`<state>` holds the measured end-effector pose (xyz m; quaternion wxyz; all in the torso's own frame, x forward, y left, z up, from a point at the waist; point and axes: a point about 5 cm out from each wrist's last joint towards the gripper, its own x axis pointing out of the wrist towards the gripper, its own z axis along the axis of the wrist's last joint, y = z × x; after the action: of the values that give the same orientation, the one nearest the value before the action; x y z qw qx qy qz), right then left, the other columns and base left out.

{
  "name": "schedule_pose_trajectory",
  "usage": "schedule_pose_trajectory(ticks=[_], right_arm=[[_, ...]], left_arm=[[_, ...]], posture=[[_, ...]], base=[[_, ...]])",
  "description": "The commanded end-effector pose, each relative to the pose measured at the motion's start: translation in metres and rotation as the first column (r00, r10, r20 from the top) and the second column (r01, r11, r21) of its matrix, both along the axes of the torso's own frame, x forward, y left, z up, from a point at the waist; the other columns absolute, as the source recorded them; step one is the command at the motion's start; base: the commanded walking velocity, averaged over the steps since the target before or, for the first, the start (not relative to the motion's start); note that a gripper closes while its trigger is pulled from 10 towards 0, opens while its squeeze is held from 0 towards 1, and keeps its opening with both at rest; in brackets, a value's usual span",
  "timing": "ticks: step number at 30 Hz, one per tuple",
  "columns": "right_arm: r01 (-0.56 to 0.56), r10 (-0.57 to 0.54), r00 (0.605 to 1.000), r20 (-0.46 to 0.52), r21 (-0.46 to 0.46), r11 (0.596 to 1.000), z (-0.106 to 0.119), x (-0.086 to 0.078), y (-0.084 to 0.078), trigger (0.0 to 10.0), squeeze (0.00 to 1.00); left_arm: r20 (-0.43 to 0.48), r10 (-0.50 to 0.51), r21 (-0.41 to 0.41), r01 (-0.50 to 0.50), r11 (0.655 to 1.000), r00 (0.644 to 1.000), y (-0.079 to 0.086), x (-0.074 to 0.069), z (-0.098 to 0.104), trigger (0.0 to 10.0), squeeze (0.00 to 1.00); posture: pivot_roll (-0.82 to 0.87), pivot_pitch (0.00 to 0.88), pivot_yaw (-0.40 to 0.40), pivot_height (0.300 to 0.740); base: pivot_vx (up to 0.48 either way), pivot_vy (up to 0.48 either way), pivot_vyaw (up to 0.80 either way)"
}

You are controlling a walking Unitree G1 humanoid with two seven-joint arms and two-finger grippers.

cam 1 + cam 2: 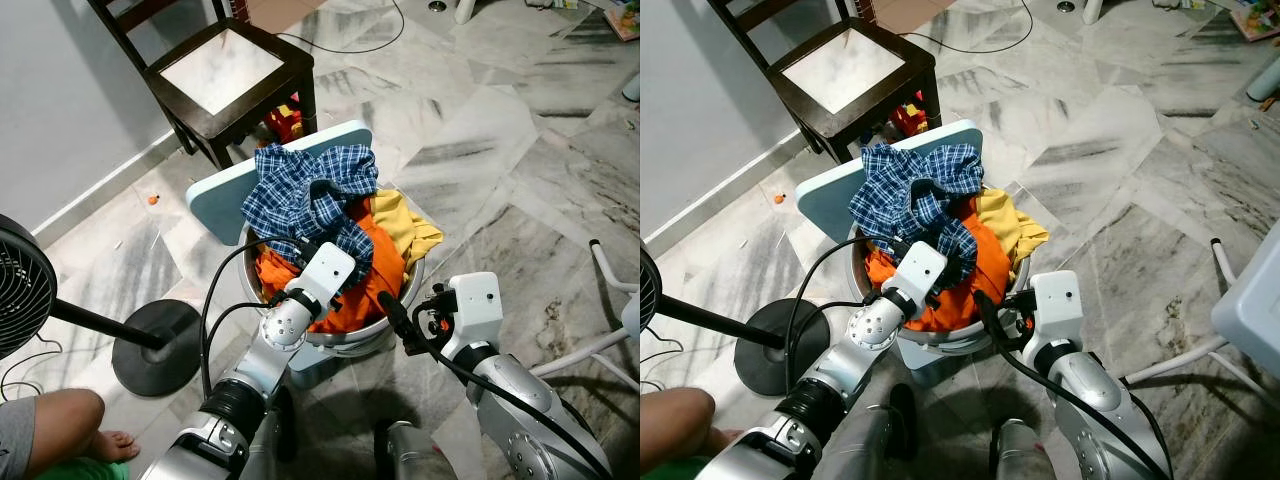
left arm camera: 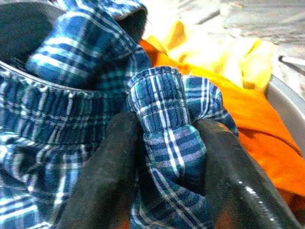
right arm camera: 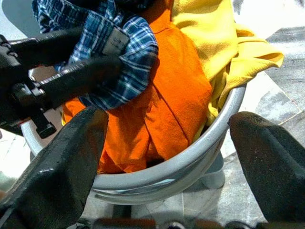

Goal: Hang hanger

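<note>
Plaid cloth [image 2: 167, 157] sits pinched in my left gripper [image 2: 167, 143] over the basin [image 3: 190, 157] at frame centre; my right gripper [image 3: 167, 157] waits apart, low right. I see no hanger; lifting could drag the orange garment [image 1: 380, 270] out

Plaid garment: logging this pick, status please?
Left gripper shut on plaid garment atop basin. Right gripper open, beside basin rim. Hanger unseen.

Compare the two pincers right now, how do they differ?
The left pincer is shut on the blue plaid garment, pinching a fold of it; the right pincer is open and holds nothing. The left one reaches over the laundry in the metal basin; the right one is beside the basin's rim. Both have black fingers.
</note>
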<state>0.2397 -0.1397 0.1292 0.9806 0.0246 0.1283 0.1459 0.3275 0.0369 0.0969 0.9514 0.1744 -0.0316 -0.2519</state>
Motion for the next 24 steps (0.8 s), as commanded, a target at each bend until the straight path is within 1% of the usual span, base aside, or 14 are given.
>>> schedule_pose_trajectory(ticks=[1,4,7,9,10,14,16,17,18,19,20,21,24], right_arm=[[-0.003,0.003,1.0,-0.007,-0.005,1.0,-0.003,-0.001,0.0,10.0,0.0],[-0.002,0.002,1.0,-0.004,-0.006,1.0,-0.003,0.001,0.0,10.0,0.0],[-0.001,0.001,1.0,0.001,-0.006,1.0,-0.003,0.003,0.001,10.0,0.0],[0.001,-0.001,1.0,0.007,-0.005,1.0,-0.003,0.004,0.001,10.0,0.0],[0.002,-0.002,1.0,0.011,-0.004,1.0,-0.003,0.007,0.002,10.0,0.0],[0.001,-0.001,1.0,0.027,0.002,1.0,-0.002,0.013,0.005,10.0,0.0],[0.0,0.0,0.999,0.04,0.007,1.0,-0.002,0.018,0.007,10.0,0.0],[0.0,0.0,0.999,0.051,0.01,1.0,-0.001,0.022,0.008,10.0,0.0],[0.0,0.0,0.999,0.053,0.011,1.0,-0.002,0.024,0.008,10.0,0.0],[-0.001,0.0,0.998,0.061,0.013,1.0,-0.002,0.027,0.009,10.0,0.0],[-0.001,0.0,0.998,0.061,0.013,1.0,-0.002,0.027,0.009,10.0,0.0],[-0.004,0.003,0.998,0.07,0.017,1.0,-0.002,0.031,0.011,10.0,0.0],[-0.009,0.007,0.997,0.082,0.024,1.0,-0.002,0.038,0.013,10.0,0.0]], left_arm=[[0.004,0.011,0.013,-0.011,1.0,1.0,0.004,-0.005,-0.007,0.0,0.0],[0.065,0.027,0.018,-0.028,0.999,0.998,0.007,-0.004,-0.003,0.0,0.0],[0.098,0.014,-0.004,-0.014,1.0,0.995,0.006,-0.006,0.001,0.0,0.0],[0.133,0.004,-0.023,-0.001,1.0,0.991,0.006,-0.008,0.006,0.0,0.0],[0.165,-0.002,-0.032,0.007,0.999,0.986,0.006,-0.009,0.011,0.0,0.0],[0.251,-0.01,-0.06,0.026,0.998,0.968,0.011,-0.014,0.025,0.0,0.0],[0.303,-0.019,-0.066,0.041,0.997,0.953,0.019,-0.021,0.034,0.0,0.0],[0.347,-0.031,-0.06,0.055,0.997,0.938,0.027,-0.03,0.042,0.0,0.0],[0.359,-0.035,-0.054,0.058,0.997,0.933,0.03,-0.032,0.043,0.0,0.0],[0.385,-0.041,-0.041,0.061,0.997,0.922,0.039,-0.039,0.048,0.0,0.0],[0.385,-0.041,-0.041,0.061,0.997,0.922,0.039,-0.039,0.048,0.0,0.0],[0.426,-0.056,-0.013,0.068,0.998,0.903,0.048,-0.048,0.054,0.0,0.0],[0.457,-0.083,0.016,0.085,0.996,0.886,0.057,-0.059,0.063,0.0,0.0]], posture=[[-0.14,0.292,0.061,0.74],[-0.14,0.285,0.062,0.74],[-0.13,0.276,0.065,0.74],[-0.13,0.268,0.066,0.74],[-0.13,0.257,0.068,0.74],[-0.11,0.232,0.07,0.74],[-0.09,0.209,0.074,0.74],[-0.08,0.197,0.075,0.74],[-0.07,0.189,0.076,0.74],[-0.06,0.178,0.077,0.74],[-0.06,0.178,0.077,0.74],[-0.04,0.162,0.077,0.74],[-0.01,0.138,0.075,0.74]], base=[[0.0,0.0,0.0],[0.0,0.0,0.0],[0.0,0.0,0.0],[0.0,0.0,0.0],[0.0,0.0,0.0],[0.0,0.0,0.0],[0.0,0.0,0.0],[0.0,0.0,0.0],[0.0,0.0,0.0],[0.0,0.0,0.0],[0.0,0.0,0.0],[0.0,0.0,0.0],[0.0,0.0,0.0]])
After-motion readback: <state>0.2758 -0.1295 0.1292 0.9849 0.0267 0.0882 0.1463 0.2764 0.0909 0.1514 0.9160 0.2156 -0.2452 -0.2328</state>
